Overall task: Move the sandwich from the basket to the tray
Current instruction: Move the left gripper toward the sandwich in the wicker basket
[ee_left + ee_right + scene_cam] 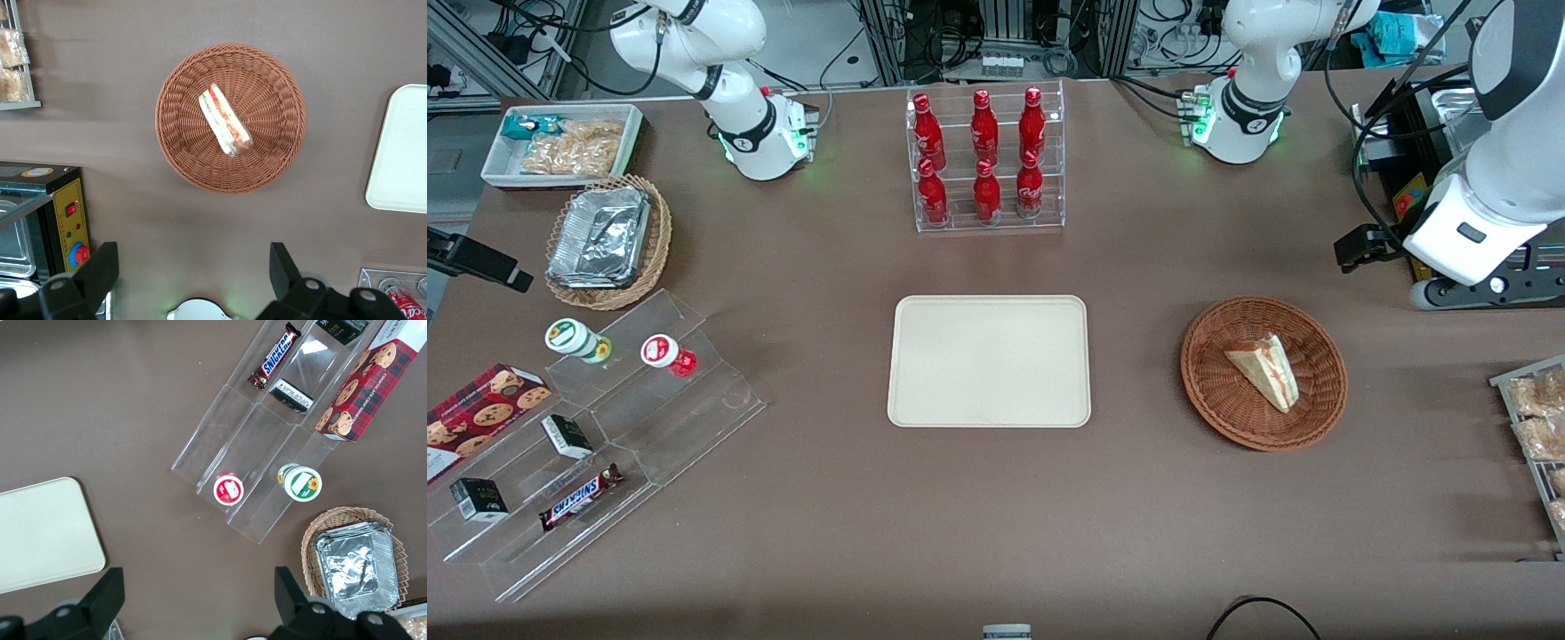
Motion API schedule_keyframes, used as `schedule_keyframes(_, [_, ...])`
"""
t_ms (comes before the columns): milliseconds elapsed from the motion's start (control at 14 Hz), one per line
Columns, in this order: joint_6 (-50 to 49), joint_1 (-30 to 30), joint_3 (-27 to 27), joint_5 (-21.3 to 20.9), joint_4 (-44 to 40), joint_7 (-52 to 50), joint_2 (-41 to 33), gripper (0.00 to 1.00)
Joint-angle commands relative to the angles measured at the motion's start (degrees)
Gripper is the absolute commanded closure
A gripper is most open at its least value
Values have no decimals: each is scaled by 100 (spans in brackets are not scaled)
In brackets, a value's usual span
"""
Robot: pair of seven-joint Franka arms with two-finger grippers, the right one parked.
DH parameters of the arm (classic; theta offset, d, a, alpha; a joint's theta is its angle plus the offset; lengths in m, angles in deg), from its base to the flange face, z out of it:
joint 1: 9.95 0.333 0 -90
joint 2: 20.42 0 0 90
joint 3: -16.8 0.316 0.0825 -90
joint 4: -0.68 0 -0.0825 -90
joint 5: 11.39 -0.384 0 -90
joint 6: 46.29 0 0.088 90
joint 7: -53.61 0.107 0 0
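The sandwich, a pale bread wedge with red and green filling at its edge, lies in the round reddish-brown wicker basket. The cream tray lies flat beside the basket, toward the parked arm's end, with nothing on it. My gripper hangs high above the table, farther from the front camera than the basket and apart from it. It is open with nothing between its fingers.
A clear rack of red bottles stands farther from the front camera than the tray. A black appliance and a rack of bagged pastries sit at the working arm's end. A stepped acrylic shelf of snacks lies at the parked arm's end.
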Motion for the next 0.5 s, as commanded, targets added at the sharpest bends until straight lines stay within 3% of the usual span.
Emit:
schedule_keyframes(0, [25,-15,-21,-54,-54,-78,20,0])
schedule_keyframes(429, [25,73,32,122,-54,-86,221,0])
